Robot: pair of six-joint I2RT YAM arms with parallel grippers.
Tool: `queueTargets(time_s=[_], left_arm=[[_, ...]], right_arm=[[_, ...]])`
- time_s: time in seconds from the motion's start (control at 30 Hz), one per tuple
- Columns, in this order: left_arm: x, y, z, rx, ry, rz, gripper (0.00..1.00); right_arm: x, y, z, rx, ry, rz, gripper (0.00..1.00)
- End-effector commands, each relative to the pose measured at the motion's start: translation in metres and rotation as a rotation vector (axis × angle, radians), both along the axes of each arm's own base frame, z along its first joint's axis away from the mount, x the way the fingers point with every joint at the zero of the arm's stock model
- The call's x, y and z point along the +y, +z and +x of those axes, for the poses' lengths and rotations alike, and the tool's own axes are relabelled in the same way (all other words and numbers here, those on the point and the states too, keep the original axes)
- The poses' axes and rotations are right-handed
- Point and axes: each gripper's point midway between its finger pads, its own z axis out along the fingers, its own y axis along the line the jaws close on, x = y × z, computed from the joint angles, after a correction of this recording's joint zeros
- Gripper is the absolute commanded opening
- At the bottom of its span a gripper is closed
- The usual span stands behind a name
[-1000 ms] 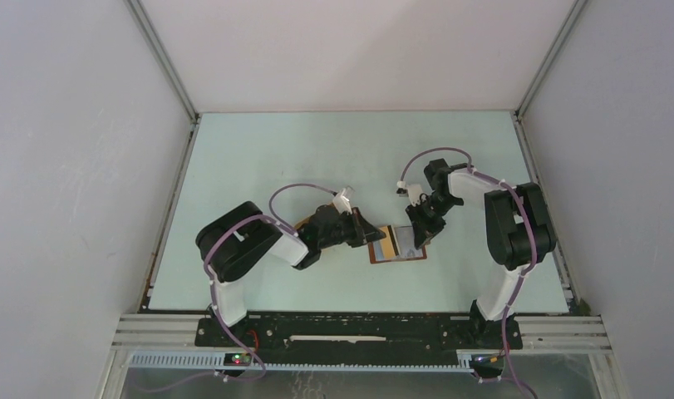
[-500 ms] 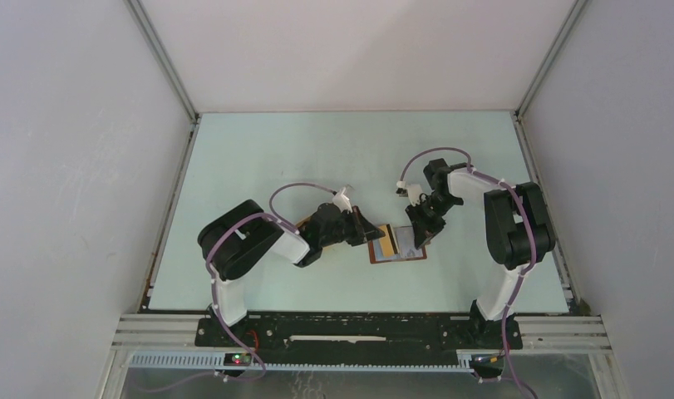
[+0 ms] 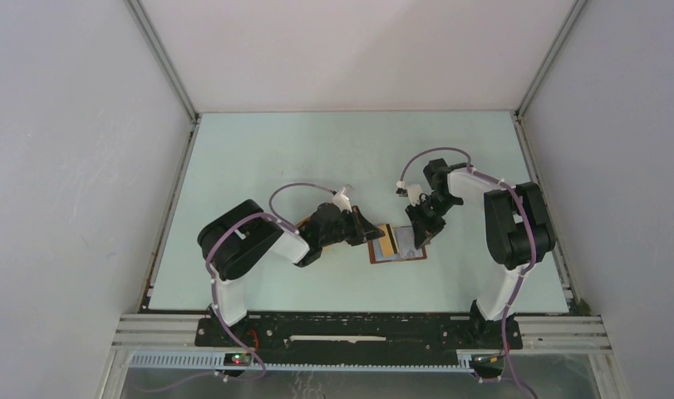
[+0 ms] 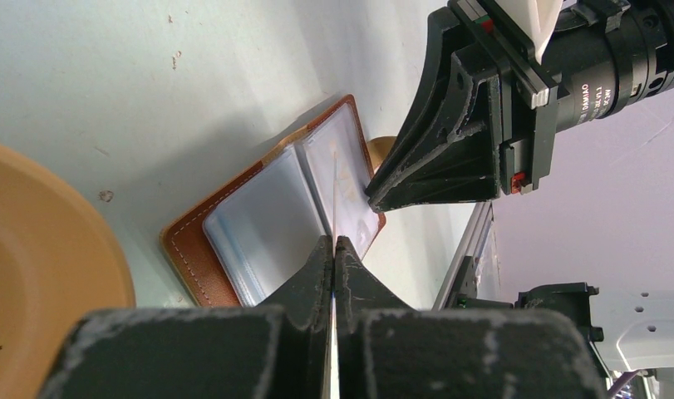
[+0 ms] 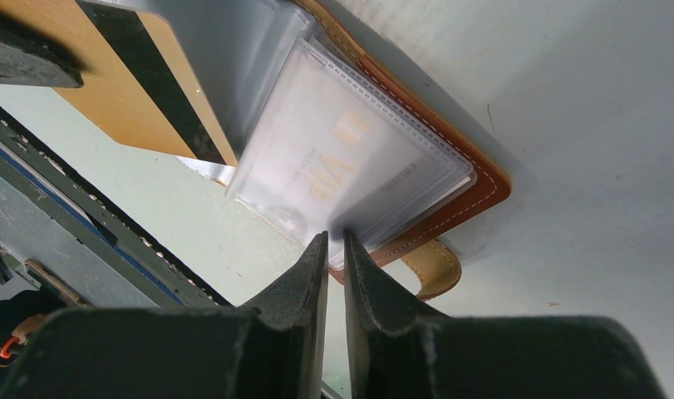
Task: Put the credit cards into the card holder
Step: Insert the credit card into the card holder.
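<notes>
The card holder (image 3: 404,246) lies open on the table, brown with clear sleeves; it also shows in the left wrist view (image 4: 258,229) and the right wrist view (image 5: 358,158). My left gripper (image 3: 373,233) is shut on a gold credit card (image 3: 387,243) with a black stripe, its far edge at the holder's middle fold. That card is edge-on in the left wrist view (image 4: 334,199) and flat in the right wrist view (image 5: 138,91). My right gripper (image 3: 420,233) pinches the edge of the holder's right sleeves (image 5: 375,166), which hold a pale card.
An orange-yellow tray (image 4: 34,274) lies left of the holder, mostly under my left arm in the top view (image 3: 304,223). The holder's tan strap tab (image 5: 437,270) sticks out at its edge. Grey walls enclose the pale green table (image 3: 317,158).
</notes>
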Motion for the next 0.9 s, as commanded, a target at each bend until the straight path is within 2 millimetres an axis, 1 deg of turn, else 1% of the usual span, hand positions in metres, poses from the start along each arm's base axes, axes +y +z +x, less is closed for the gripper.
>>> queueTargets(time_s=[0.0, 0.2, 0.37, 0.5, 0.63, 0.87], left_arm=[[-0.004, 0.028, 0.005, -0.053, -0.002, -0.060, 0.00], [-0.006, 0.033, 0.005, -0.059, -0.008, -0.070, 0.00], [0.000, 0.036, 0.003, -0.066, 0.004, -0.061, 0.00], [0.004, 0.035, 0.003, -0.070, 0.010, -0.031, 0.00], [-0.001, 0.035, 0.004, -0.066, -0.004, -0.036, 0.00], [-0.008, 0.030, 0.008, -0.046, -0.013, -0.037, 0.00]], right_arm=[[-0.005, -0.005, 0.006, -0.014, 0.008, -0.040, 0.20], [-0.005, -0.004, 0.006, -0.013, 0.007, -0.040, 0.21], [-0.005, -0.005, 0.005, -0.012, 0.008, -0.041, 0.21], [-0.005, -0.005, 0.006, -0.015, 0.010, -0.042, 0.21], [-0.005, -0.005, 0.005, -0.013, 0.008, -0.042, 0.21], [-0.005, -0.005, 0.006, -0.014, 0.008, -0.042, 0.21]])
